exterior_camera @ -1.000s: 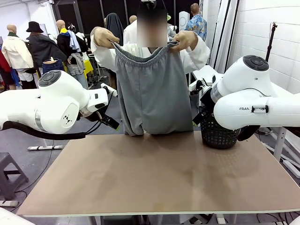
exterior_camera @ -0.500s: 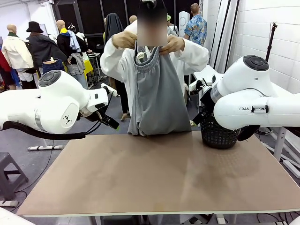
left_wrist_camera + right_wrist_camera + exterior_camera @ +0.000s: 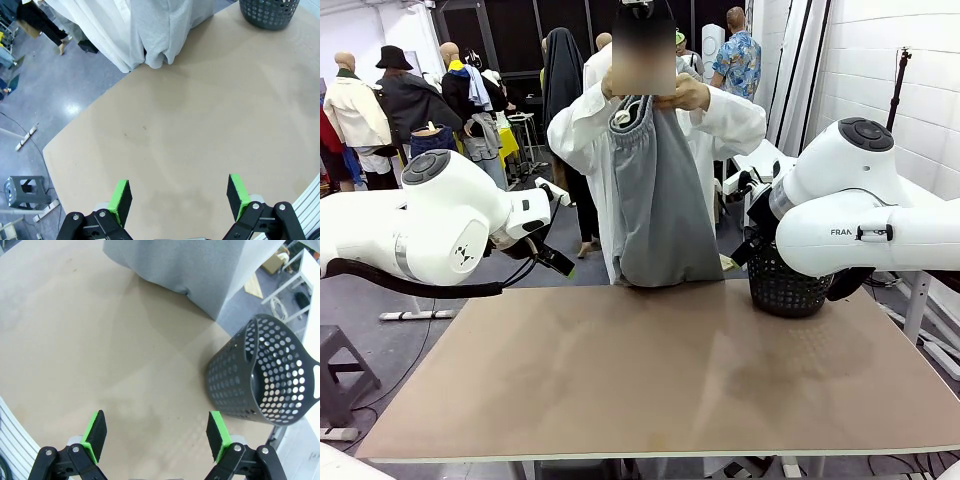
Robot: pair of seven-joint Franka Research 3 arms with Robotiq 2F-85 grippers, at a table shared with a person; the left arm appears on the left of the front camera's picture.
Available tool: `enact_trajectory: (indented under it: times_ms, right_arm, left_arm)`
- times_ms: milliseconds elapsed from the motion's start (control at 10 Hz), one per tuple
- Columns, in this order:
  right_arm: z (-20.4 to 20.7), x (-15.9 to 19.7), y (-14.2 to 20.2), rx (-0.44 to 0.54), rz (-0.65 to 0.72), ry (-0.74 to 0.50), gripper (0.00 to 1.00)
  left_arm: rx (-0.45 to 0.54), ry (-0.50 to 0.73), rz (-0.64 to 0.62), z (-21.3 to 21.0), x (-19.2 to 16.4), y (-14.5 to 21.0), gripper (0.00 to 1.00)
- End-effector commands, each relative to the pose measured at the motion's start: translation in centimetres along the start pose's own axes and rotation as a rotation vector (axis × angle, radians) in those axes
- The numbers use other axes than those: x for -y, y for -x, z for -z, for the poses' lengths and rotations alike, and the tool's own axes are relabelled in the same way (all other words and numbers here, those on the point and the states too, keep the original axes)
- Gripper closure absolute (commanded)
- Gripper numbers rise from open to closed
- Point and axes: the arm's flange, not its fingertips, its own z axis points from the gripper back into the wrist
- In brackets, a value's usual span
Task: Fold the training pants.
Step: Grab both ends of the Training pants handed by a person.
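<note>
Pants vertical, waistband uppermost.

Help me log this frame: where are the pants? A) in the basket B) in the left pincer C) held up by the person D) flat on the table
C: the person's hands grip the waistband of the pants, which hang at the far edge of the table.

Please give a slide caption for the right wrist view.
Open right gripper over the table; training pants hang ahead, basket alongside.
</note>
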Motion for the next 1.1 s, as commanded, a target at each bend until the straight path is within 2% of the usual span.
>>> enact_trajectory:
  times_ms: [0, 1000]
  right_arm:
    - [-0.01, -0.14, -0.05, 0.002, -0.001, -0.005, 0.0]
    - [-0.01, -0.14, -0.05, 0.002, -0.001, -0.005, 0.0]
  left_arm:
    - [0.001, 0.0, 0.007, -0.04, -0.01, 0.0, 0.0]
    - [0.001, 0.0, 0.007, -0.04, -0.01, 0.0, 0.0]
